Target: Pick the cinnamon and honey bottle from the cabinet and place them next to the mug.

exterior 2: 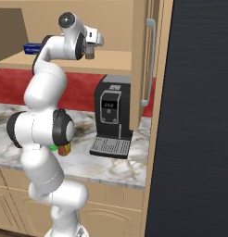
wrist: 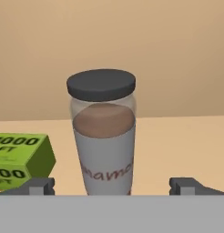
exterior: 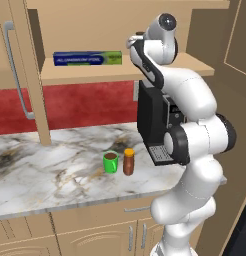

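Up on the cabinet (exterior: 35, 100) shelf stands the cinnamon (wrist: 103, 136), right between your wide-apart gripper (wrist: 112, 185) tips. Push in straight, squeeze low, and miss the green box (wrist: 20, 159).

Red backsplash (exterior: 85, 102), marble counter (exterior: 50, 170) — tan drawers (exterior: 110, 235) below, black coffee machine (exterior 2: 112, 113).

mug (exterior 2: 53, 148) mostly behind the arm

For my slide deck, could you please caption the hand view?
Open jaws either side of the upright cinnamon on the cabinet shelf, a green foil box beside it.
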